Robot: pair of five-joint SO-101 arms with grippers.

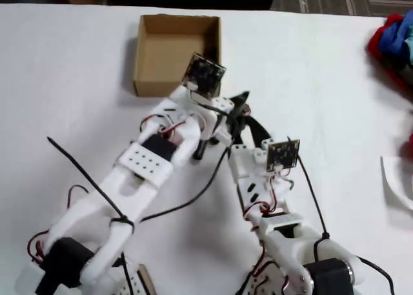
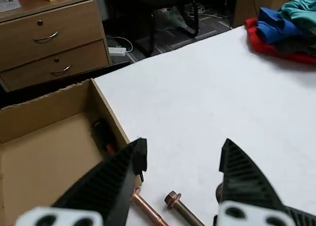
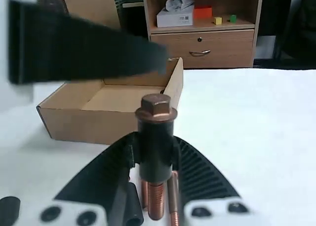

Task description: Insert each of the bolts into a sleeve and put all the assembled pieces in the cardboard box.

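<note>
The right tool (image 3: 155,144) is closed on a black sleeve (image 3: 155,154), held upright. A copper bolt (image 3: 156,108) is seated in the sleeve: its hex head stands above the sleeve's top edge and its threaded end shows below. The cardboard box (image 3: 74,124) stands behind on the counter (image 3: 256,137), open side up.

The left tool (image 2: 180,169) is open, jaws wide apart, just beside the box's side wall. Two loose bolts (image 2: 180,208) lie on the counter beneath it, near the box edge. A dark piece (image 2: 101,133) lies inside the box against that wall. Bare counter runs from the left tool to a cloth heap (image 2: 281,25) at the far edge.
</note>
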